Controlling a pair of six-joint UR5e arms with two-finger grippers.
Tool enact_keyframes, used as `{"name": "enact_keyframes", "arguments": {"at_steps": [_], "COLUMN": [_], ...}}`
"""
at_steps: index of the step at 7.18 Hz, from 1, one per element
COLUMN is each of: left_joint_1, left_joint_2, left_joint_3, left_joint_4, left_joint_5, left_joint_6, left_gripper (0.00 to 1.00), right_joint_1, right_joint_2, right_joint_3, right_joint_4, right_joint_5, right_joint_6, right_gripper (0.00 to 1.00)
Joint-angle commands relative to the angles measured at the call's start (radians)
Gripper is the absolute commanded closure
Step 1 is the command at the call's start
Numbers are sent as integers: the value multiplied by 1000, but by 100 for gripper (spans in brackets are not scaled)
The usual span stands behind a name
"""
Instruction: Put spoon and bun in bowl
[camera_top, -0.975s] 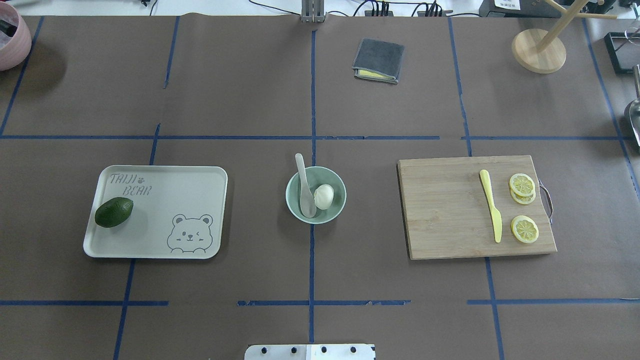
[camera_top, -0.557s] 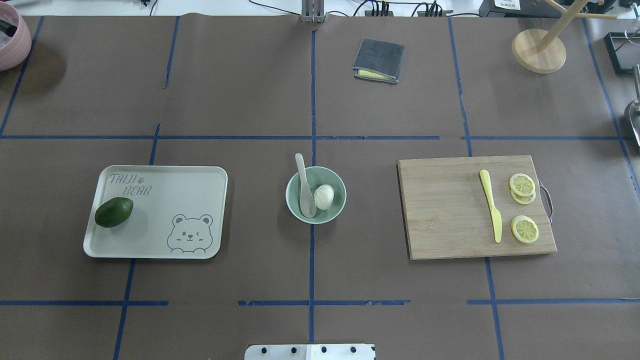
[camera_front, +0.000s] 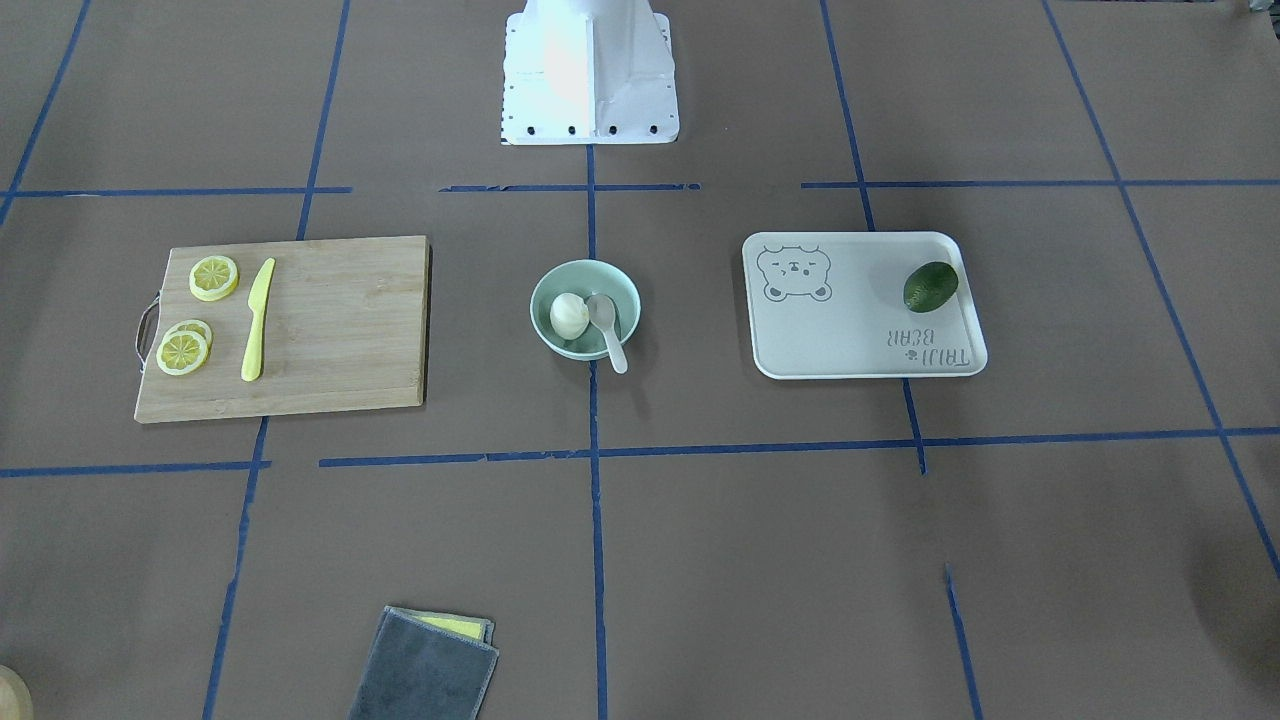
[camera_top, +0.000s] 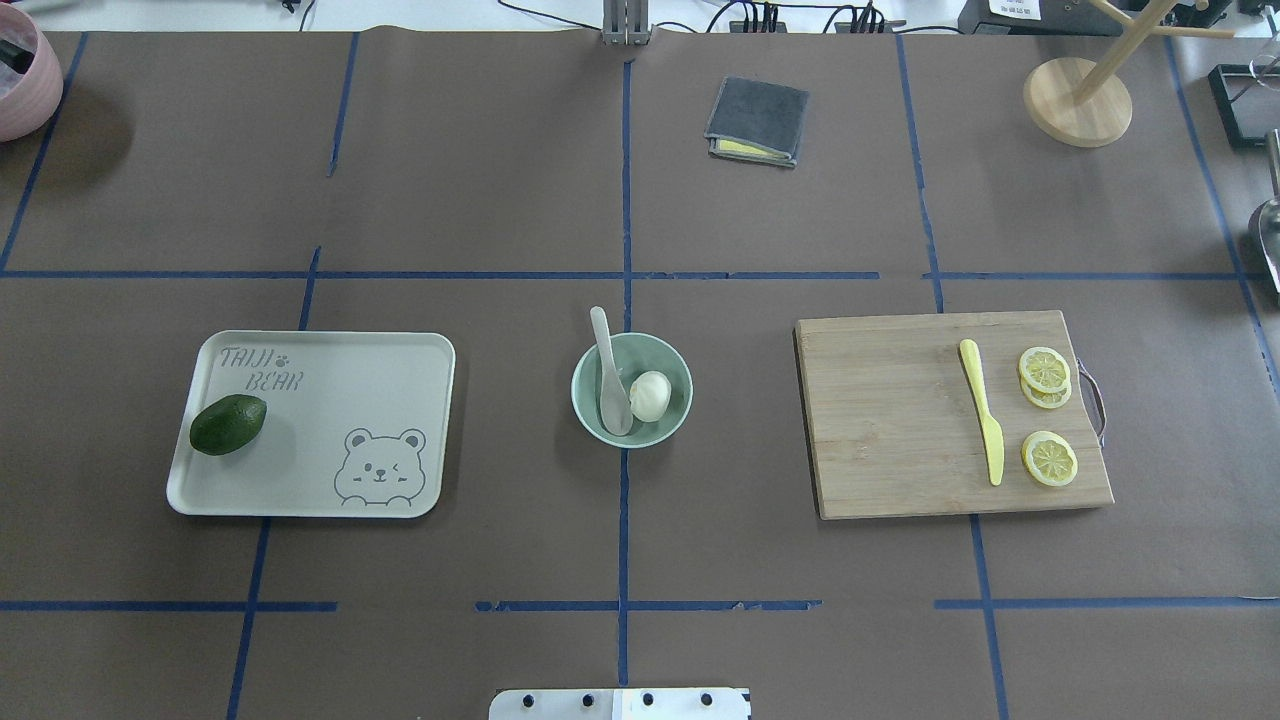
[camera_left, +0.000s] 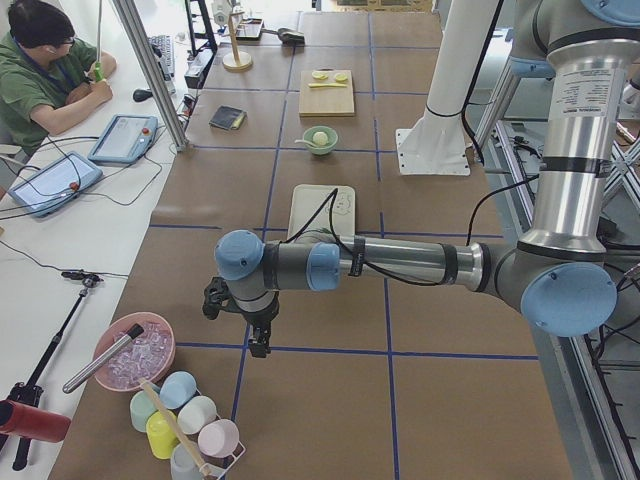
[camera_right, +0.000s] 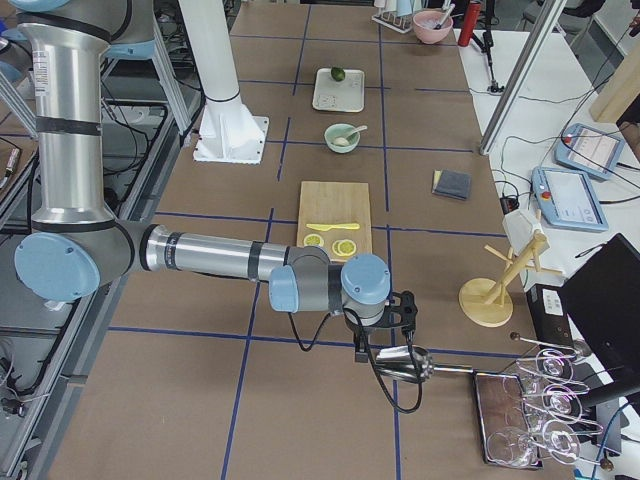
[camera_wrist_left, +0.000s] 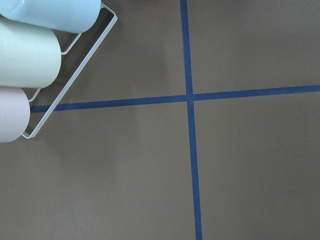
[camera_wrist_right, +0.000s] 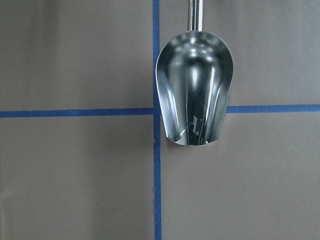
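The pale mint-green bowl (camera_top: 676, 372) stands at the table's middle, also in the front-facing view (camera_front: 585, 268). The off-white spoon (camera_top: 606, 380) lies in it, its handle sticking out over the far rim. The white bun (camera_top: 649, 394) sits in the bowl beside the spoon, touching it. Both grippers are far from the bowl. The left gripper (camera_left: 255, 335) hangs over the table's left end and the right gripper (camera_right: 385, 320) over the right end. They show only in the side views, so I cannot tell whether they are open or shut.
A bear tray (camera_top: 340, 400) with a dark green fruit (camera_top: 228, 424) lies left of the bowl. A wooden board (camera_top: 890, 420) with a yellow knife (camera_top: 983, 410) and lemon slices (camera_top: 1049, 458) lies right. A grey cloth (camera_top: 757, 120) is at the back. A metal scoop (camera_wrist_right: 194, 90) lies under the right wrist.
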Motion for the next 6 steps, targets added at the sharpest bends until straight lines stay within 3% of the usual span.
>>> {"name": "enact_keyframes", "arguments": {"at_steps": [1,4,6], "left_joint_1": [0,0,0], "left_joint_2": [0,0,0], "left_joint_3": [0,0,0], "left_joint_4": [0,0,0], "left_joint_5": [1,1,1], "left_joint_6": [0,0,2], "left_gripper": [0,0,0], "right_joint_1": [-29,-2,45], "right_joint_2": [6,3,9], "right_joint_3": [21,32,38], "right_joint_4": [-91,-96,-213], "right_joint_5": [-1,1,2], "right_joint_6": [-17,-63,-186], "right_gripper": [0,0,0]}}
